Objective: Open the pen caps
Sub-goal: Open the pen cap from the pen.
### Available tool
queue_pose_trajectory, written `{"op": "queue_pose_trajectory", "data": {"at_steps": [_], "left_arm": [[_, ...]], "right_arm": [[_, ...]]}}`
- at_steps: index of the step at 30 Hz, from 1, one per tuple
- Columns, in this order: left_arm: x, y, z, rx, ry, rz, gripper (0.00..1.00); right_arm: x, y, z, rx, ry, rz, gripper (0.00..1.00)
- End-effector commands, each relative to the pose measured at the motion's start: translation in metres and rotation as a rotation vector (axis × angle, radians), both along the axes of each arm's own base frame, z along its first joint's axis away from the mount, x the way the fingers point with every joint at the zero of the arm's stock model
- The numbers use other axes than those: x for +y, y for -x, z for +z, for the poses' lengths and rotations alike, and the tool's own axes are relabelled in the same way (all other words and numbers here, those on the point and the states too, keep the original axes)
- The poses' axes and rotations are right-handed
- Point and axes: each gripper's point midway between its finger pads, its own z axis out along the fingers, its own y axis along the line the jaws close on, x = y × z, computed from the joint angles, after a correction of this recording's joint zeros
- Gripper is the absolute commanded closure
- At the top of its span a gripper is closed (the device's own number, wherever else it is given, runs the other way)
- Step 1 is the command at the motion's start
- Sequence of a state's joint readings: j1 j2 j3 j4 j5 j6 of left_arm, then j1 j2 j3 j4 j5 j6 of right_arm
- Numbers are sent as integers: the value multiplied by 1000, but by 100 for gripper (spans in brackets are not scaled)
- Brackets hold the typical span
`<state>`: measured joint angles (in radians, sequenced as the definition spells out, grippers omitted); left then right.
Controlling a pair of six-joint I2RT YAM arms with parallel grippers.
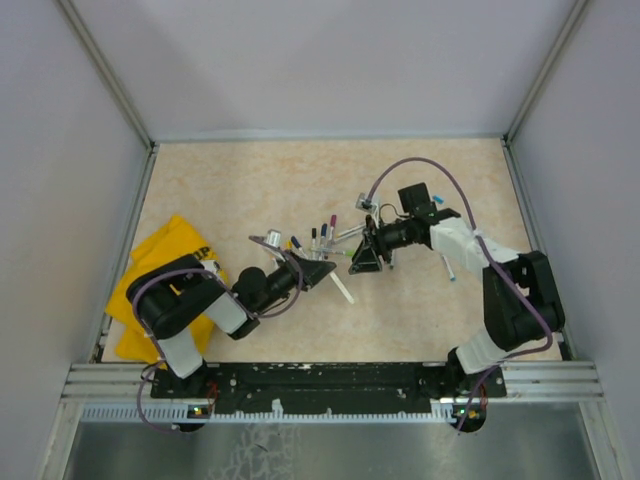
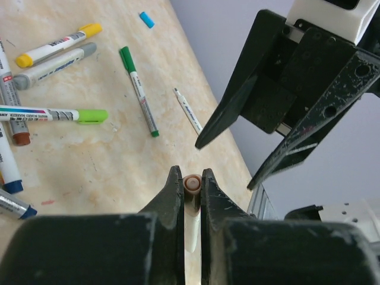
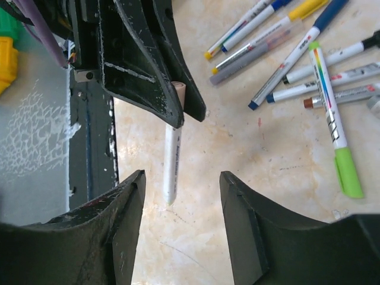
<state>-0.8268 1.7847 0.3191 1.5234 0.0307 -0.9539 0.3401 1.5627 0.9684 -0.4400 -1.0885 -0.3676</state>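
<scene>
My left gripper [image 2: 191, 178] is shut on a white pen [image 2: 192, 185], whose tan end shows between the fingertips. In the top view this left gripper [image 1: 325, 272] holds the pen [image 1: 343, 290] slanting down toward the table. My right gripper [image 3: 182, 178] stands open facing it, and the pen's white barrel [image 3: 171, 160] hangs in front of its jaws, touching neither finger. In the top view the right gripper [image 1: 362, 258] is close to the left one. Loose pens [image 3: 309, 53] lie beyond them. A small blue pen cap [image 2: 146, 19] lies apart on the table.
A yellow cloth [image 1: 165, 270] lies at the left beside the left arm. Several pens lie scattered at the table's middle [image 1: 325, 235], among them a green-capped one [image 2: 53, 114] and a green one [image 2: 139, 92]. The metal rail [image 1: 330, 380] runs along the near edge.
</scene>
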Motion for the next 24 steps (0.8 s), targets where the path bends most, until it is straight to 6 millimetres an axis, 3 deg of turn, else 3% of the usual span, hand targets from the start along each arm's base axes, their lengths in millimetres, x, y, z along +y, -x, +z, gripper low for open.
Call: {"op": "queue_pose_trajectory", "data": {"at_steps": [1, 12, 15, 19, 21, 24], "left_arm": [[18, 24, 79, -252, 178, -24, 100], [60, 55, 101, -414, 138, 23, 100], [68, 63, 107, -456, 145, 27, 100], [73, 71, 116, -507, 155, 19, 100], [75, 73, 119, -520, 160, 20, 100], [77, 75, 123, -539, 167, 22, 100]], "right_arm": [[5, 10, 36, -165, -80, 58, 46], [0, 22, 64, -412, -140, 47, 39], [6, 33, 70, -497, -144, 63, 35], [20, 65, 75, -654, -162, 180, 25], [25, 68, 74, -628, -198, 173, 24], [19, 67, 48, -627, -145, 164, 23]]}}
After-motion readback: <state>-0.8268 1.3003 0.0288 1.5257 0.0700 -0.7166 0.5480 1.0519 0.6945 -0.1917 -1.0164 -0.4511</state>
